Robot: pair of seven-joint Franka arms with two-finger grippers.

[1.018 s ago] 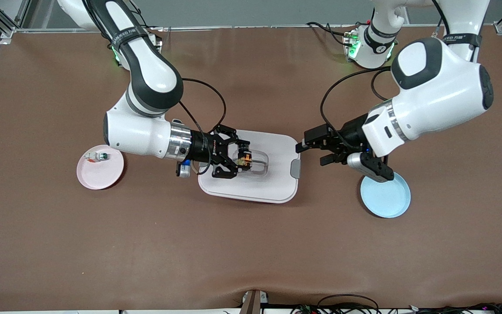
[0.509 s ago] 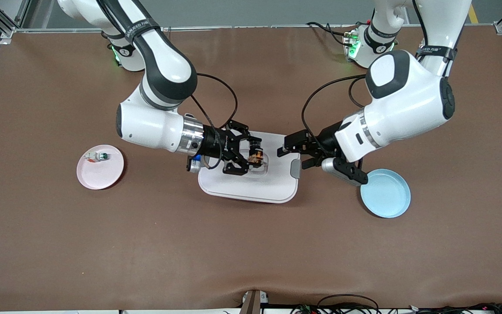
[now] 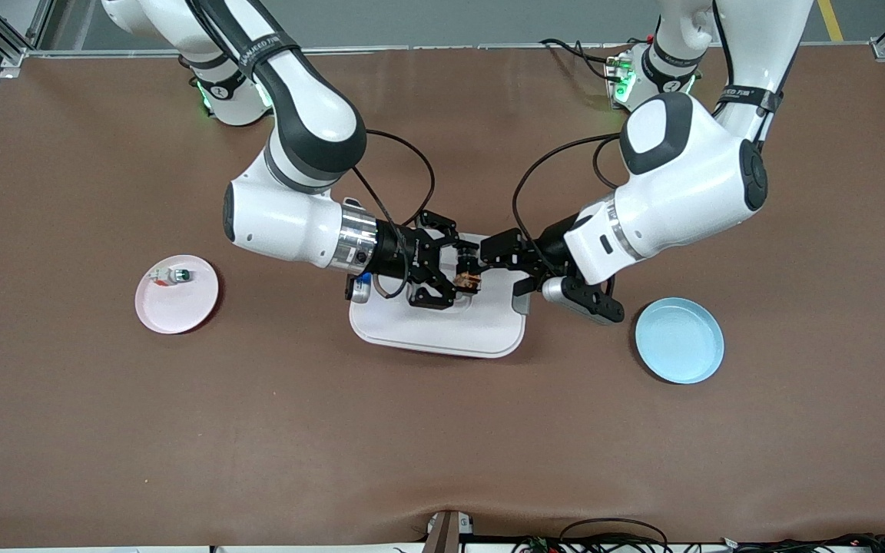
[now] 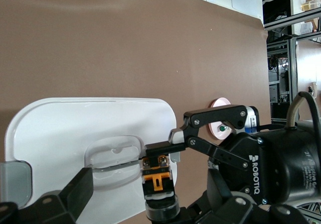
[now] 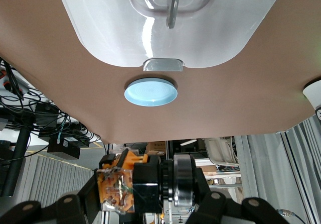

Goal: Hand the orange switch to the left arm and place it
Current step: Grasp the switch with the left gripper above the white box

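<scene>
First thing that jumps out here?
The two grippers meeting over the box in mid-table: the right gripper shut on the orange switch, the left gripper open right beside it. Then the plates: a pink plate with a small switch toward the right arm's end, a blue plate toward the left arm's.

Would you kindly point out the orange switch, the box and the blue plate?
orange switch (image 3: pixel 467 278), front view, its amber body.
box (image 3: pixel 442 326), front view, bare lid.
blue plate (image 3: pixel 679 340), front view, its centre.
</scene>
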